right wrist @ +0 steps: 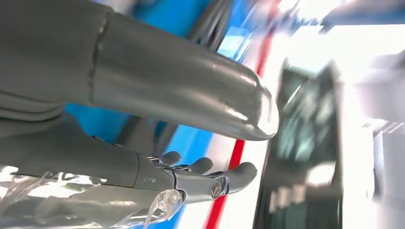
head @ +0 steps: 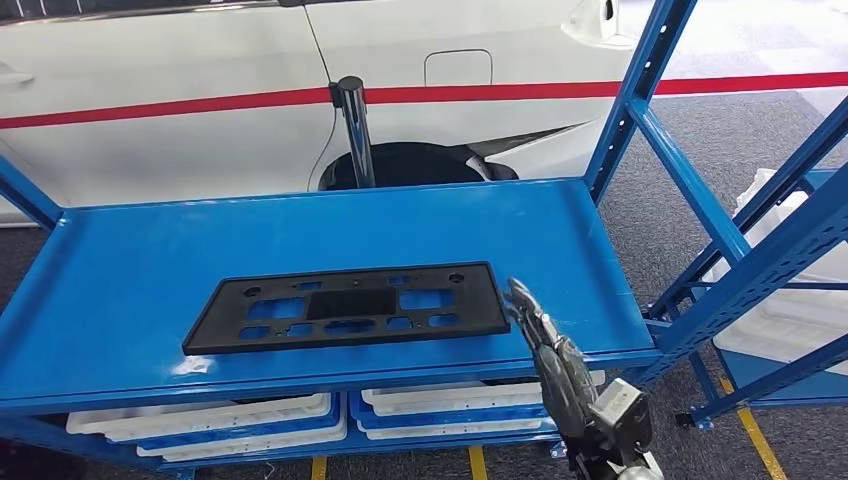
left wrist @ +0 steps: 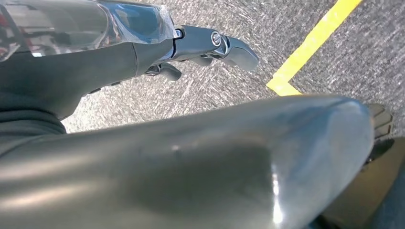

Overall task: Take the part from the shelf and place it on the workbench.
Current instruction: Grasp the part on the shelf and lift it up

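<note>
Head view has the blue shelf (head: 120,290) taking up most of the frame, and the part (head: 350,307), a flat black plastic plate with a bunch of cutouts, is lying flat on the top level, a bit left of centre and close to the front edge. Nothing is touching it. The right hand (head: 545,345) comes up from the lower right of the frame, fingers stretched out fairly straight and pointing up toward the plate's right end; the fingertips sit just beside that right edge, but I honestly can't tell if they're touching it or hanging just short of it. It's holding nothing, and the right wrist view backs that up: thumb and dark fingers spread apart with only air between them, blurry blue shelf and a red stripe behind. Left wrist view shows the left hand (left wrist: 210,45) near the top of the frame over grey speckled floor (left wrist: 224,90) with a yellow line (left wrist: 310,45) in the upper right; its fingers are loosely extended and there's nothing in it either. Under the top level of the shelf, along the bottom of the head view, are white trays (head: 240,418) on a lower level. Behind the shelf is a white car (head: 180,60) with a red barrier belt stretched in front of it, and a dark pole (head: 356,125) stands in front of the wheel arch.
</note>
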